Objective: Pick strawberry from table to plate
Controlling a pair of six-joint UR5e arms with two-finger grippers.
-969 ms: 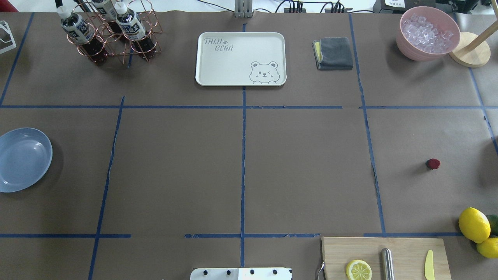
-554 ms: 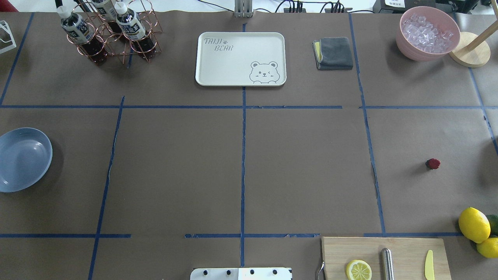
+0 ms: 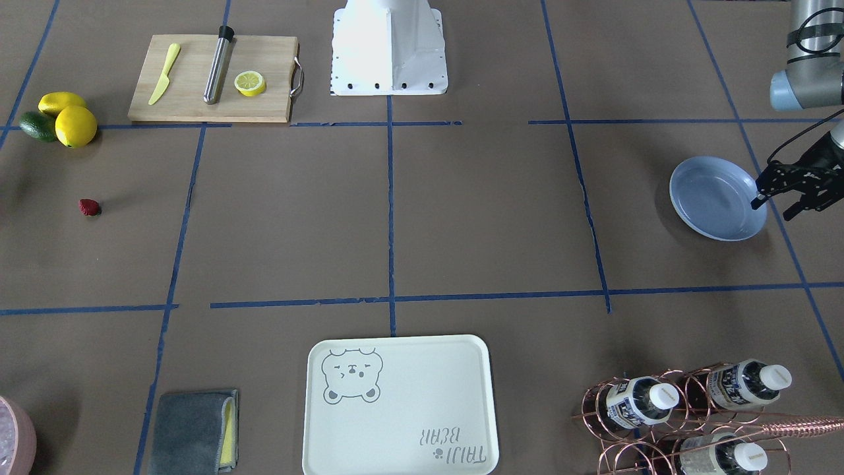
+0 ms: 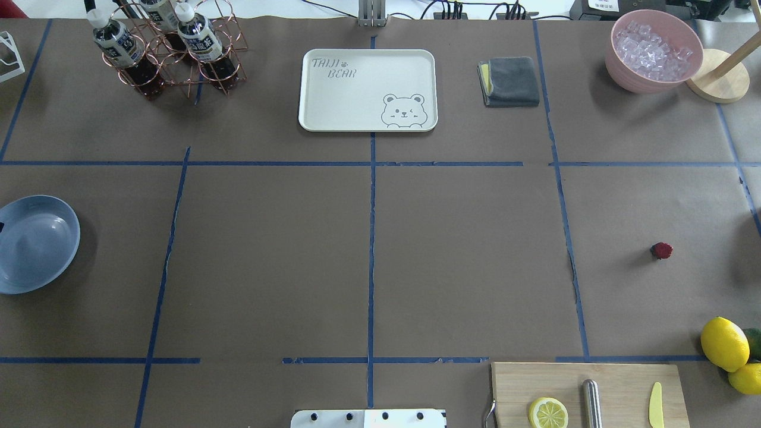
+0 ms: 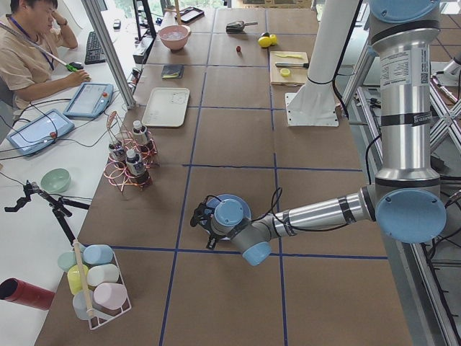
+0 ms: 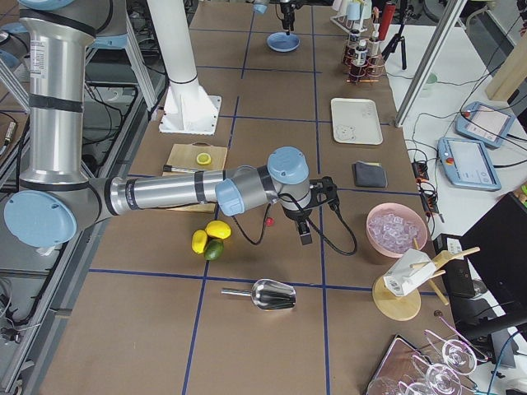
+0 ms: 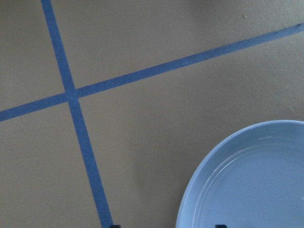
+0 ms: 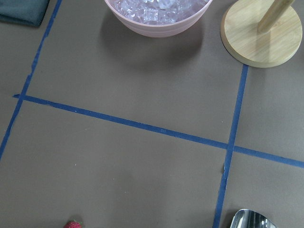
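Note:
The small dark-red strawberry (image 4: 661,250) lies alone on the brown-paper table (image 4: 464,261), far right in the overhead view, and shows again as the strawberry (image 3: 90,208) and strawberry (image 8: 72,224). The pale blue plate (image 4: 35,244) sits empty at the far left edge. My left gripper (image 3: 773,206) hovers open at the outer rim of the plate (image 3: 712,198), its two tips just showing on either side of the rim and closing. My right gripper (image 6: 303,230) hangs just beyond the strawberry (image 6: 269,221); it is wide open.
Two lemons (image 4: 725,343) and an avocado lie near the strawberry. A cutting board (image 4: 588,392) holds a lemon half, a metal rod and a yellow knife. Farther back stand a pink ice bowl (image 4: 654,50), a grey cloth (image 4: 510,81), a bear tray (image 4: 367,89) and a bottle rack (image 4: 166,47).
A dark tip of my left gripper has come into the overhead view at the left edge, over the plate. The strawberry and plate have not moved.

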